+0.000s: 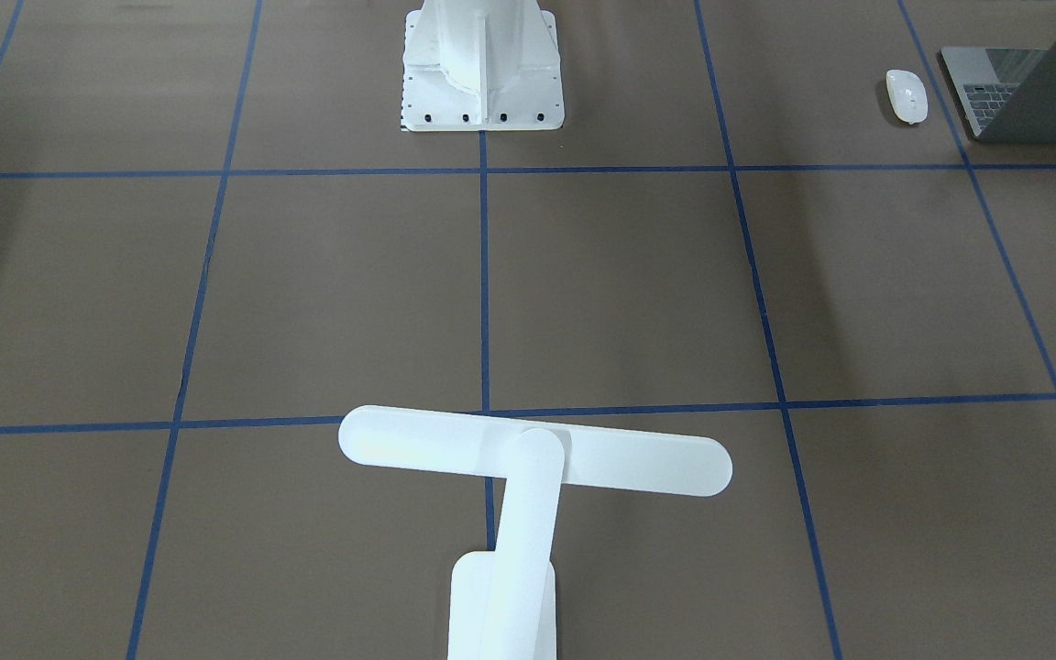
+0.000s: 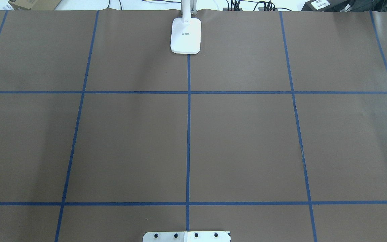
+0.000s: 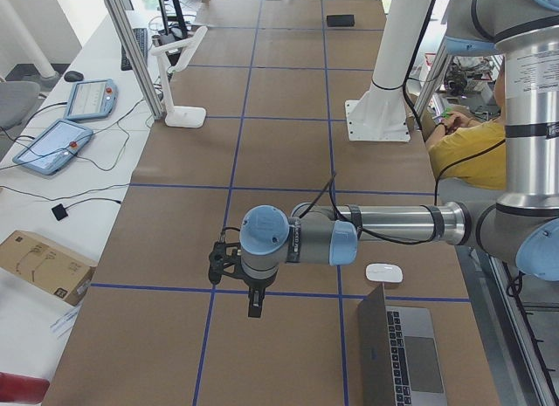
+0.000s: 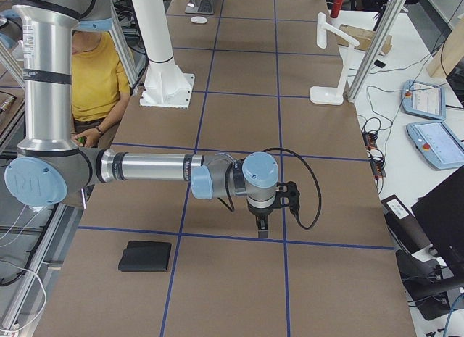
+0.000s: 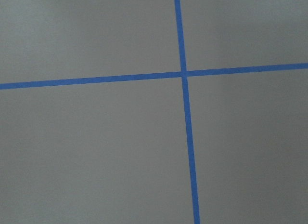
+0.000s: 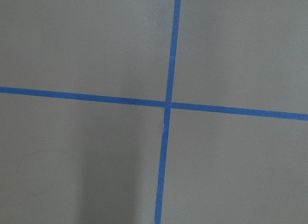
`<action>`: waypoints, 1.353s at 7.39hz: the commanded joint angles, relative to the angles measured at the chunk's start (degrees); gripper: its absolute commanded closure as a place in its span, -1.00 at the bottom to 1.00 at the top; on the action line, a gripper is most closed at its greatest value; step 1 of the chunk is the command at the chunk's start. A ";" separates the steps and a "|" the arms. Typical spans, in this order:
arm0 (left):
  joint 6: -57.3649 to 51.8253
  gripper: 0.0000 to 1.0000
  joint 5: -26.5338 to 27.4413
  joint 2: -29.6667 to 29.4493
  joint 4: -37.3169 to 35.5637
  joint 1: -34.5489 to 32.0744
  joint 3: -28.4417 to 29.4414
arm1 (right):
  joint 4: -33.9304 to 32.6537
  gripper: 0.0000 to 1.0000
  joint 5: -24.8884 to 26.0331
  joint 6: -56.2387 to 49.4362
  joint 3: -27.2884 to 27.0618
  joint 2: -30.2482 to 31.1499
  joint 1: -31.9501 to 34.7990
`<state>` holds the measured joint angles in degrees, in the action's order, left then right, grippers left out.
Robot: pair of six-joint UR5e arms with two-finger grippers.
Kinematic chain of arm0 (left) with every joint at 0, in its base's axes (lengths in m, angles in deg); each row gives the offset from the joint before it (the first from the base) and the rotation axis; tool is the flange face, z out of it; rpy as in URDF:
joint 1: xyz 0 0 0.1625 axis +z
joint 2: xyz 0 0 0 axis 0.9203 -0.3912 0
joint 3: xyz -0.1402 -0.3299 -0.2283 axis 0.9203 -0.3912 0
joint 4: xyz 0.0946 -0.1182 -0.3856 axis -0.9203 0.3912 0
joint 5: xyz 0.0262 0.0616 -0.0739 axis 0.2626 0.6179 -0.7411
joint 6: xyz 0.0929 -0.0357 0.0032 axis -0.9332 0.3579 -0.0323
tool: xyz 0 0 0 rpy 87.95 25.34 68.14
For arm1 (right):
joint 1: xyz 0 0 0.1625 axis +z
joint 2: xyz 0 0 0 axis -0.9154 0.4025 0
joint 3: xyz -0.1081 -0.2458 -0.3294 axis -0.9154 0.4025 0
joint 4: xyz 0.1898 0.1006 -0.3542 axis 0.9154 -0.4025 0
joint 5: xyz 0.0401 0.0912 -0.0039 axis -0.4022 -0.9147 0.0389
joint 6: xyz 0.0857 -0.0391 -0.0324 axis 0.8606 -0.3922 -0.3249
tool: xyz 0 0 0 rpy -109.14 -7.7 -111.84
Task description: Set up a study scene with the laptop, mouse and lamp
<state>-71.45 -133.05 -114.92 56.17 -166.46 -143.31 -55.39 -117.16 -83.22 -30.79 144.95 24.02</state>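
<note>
The white T-shaped lamp (image 1: 537, 458) stands at the middle of the table's far edge, its base (image 2: 185, 35) on the centre tape line. The open grey laptop (image 1: 1032, 92) sits at the table end on my left, with the white mouse (image 1: 907, 95) beside it. In the exterior left view my left gripper (image 3: 253, 297) hangs over the table, short of the mouse (image 3: 383, 272) and laptop (image 3: 402, 354). In the exterior right view my right gripper (image 4: 261, 225) hangs over a tape line. I cannot tell whether either is open or shut. Both wrist views show only bare table.
A black mouse pad (image 4: 146, 256) lies at the table end on my right. The white bolted pedestal (image 1: 482, 64) stands at the near middle edge. A person in yellow (image 4: 94, 76) sits behind it. Blue tape lines (image 2: 188, 134) grid the brown table.
</note>
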 commanded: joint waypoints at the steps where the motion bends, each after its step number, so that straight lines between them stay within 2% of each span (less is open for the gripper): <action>1: 0.00 -1.00 0.55 -0.82 0.32 -5.44 3.28 | 0.00 -1.00 -1.85 0.07 0.23 0.00 -0.02; 3: -0.26 -1.00 0.54 1.20 0.32 -6.50 2.93 | 0.00 -1.00 -2.82 0.16 0.49 0.00 -0.02; 5: -0.17 -1.00 0.63 3.21 -0.02 -17.09 3.19 | 0.00 -1.00 -3.00 0.16 0.58 0.00 -0.02; 6: -0.35 -1.00 0.89 8.80 1.97 -19.32 0.24 | 0.00 -1.00 -3.34 0.16 0.58 0.08 -0.02; 7: 0.00 -1.00 5.16 9.29 2.26 -19.34 -1.36 | 0.00 -1.00 -3.35 0.16 0.67 0.09 -0.02; 10: 4.80 -1.00 7.92 10.69 0.17 -20.13 -0.76 | 0.18 -1.00 -3.35 0.07 1.02 0.09 -0.02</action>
<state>-69.66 -126.12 -105.32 57.76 -185.99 -143.93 -55.26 -120.50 -83.14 -29.82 145.03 24.00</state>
